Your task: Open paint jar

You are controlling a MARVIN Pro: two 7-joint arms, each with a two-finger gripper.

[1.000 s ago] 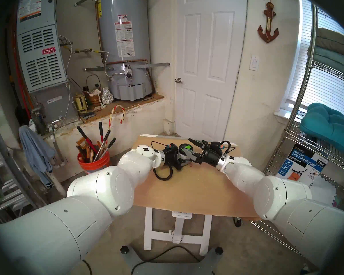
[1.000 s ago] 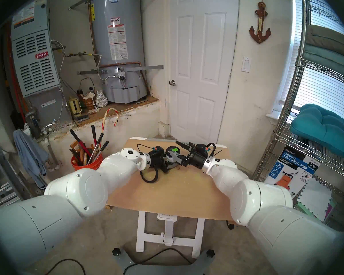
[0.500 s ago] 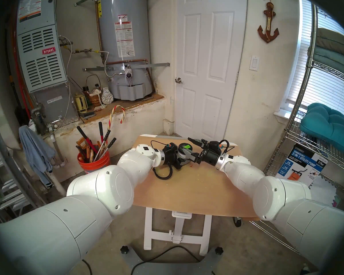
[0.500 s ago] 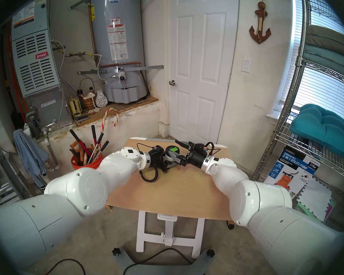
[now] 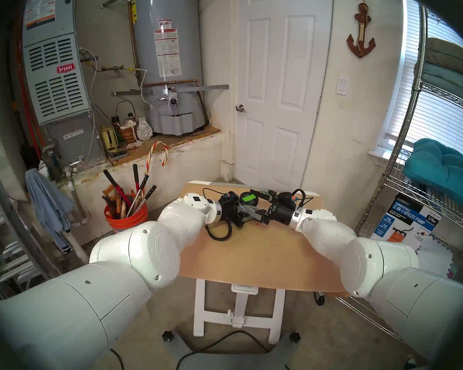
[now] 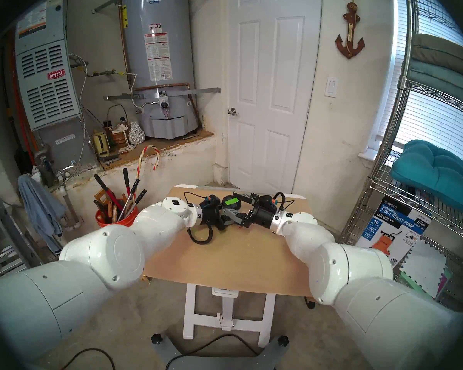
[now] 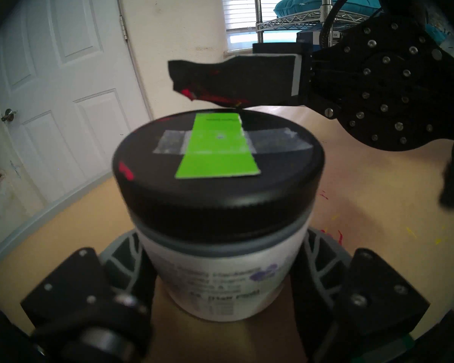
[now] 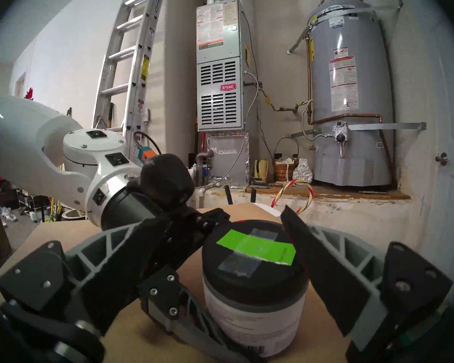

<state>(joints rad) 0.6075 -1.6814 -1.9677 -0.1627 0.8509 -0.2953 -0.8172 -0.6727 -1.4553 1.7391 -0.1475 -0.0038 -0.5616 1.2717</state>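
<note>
Paint jar (image 7: 222, 273) upright on the wooden table (image 5: 254, 257), clamped low on its labelled wall by the left gripper (image 7: 224, 284). Black lid (image 8: 254, 252) with green strip (image 7: 216, 147) on top, not yet off. Right gripper (image 8: 249, 265) spread wide, level with the lid, one finger either side of it, neither visibly touching. Jar axis vertical; closing on the lid likely next.

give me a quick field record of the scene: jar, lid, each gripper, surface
jar: paint jar upright on the table
lid: black lid on, green strip taped across its top
left gripper: left gripper shut on the jar body, below the lid
right gripper: right gripper open, fingers either side of the lid, not closed on it
surface: tan tabletop with small paint flecks
</note>
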